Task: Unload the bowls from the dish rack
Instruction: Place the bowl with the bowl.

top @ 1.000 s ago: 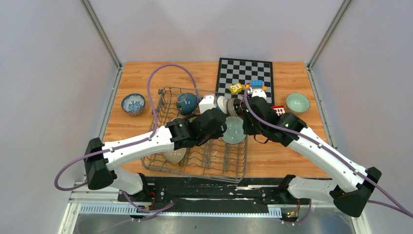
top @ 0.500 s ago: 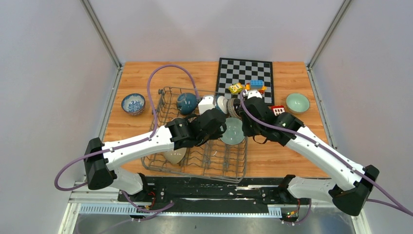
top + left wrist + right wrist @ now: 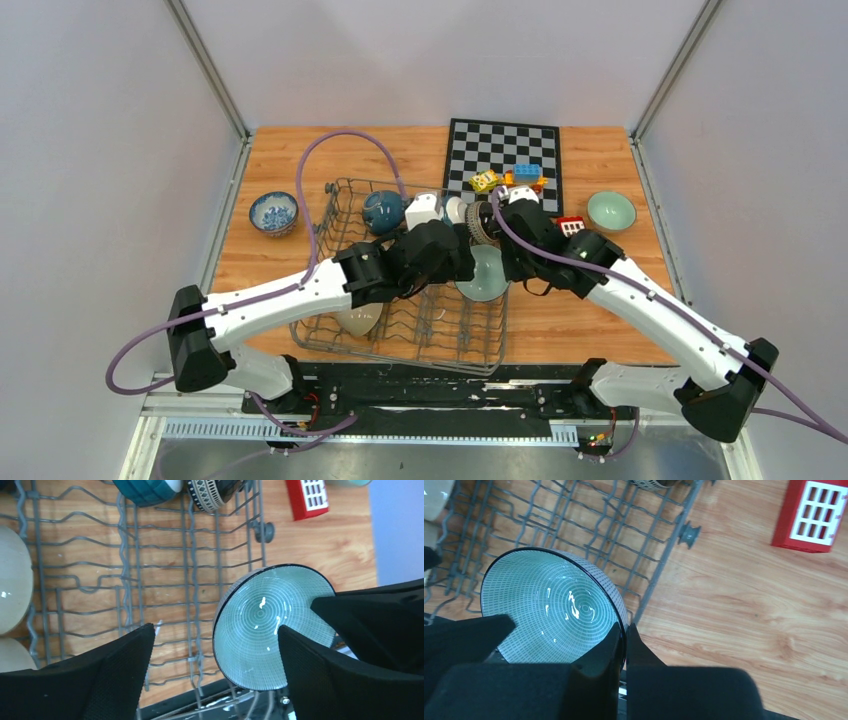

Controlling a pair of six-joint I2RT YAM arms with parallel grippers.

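A pale green bowl with a fine ringed pattern [image 3: 485, 273] [image 3: 260, 625] [image 3: 549, 605] hangs tilted over the right end of the grey wire dish rack [image 3: 330, 335] [image 3: 190, 555]. My right gripper [image 3: 503, 262] [image 3: 625, 630] is shut on the bowl's dark rim, one finger inside and one outside. My left gripper [image 3: 462, 262] [image 3: 216, 630] stands open, its fingers wide on either side of the bowl's left part and apart from it. A dark teal bowl [image 3: 383, 211], a dark striped bowl [image 3: 481, 222] and a beige bowl [image 3: 358, 321] stay in the rack.
A blue-and-white bowl [image 3: 273, 212] sits on the table left of the rack, a pale green bowl [image 3: 611, 210] at the far right. The chessboard [image 3: 500, 150] with toy blocks lies behind. A red block [image 3: 811, 515] lies right of the rack.
My left gripper has opened and let go of the green bowl. My right gripper has shut on its rim. The bowl has shifted slightly right.
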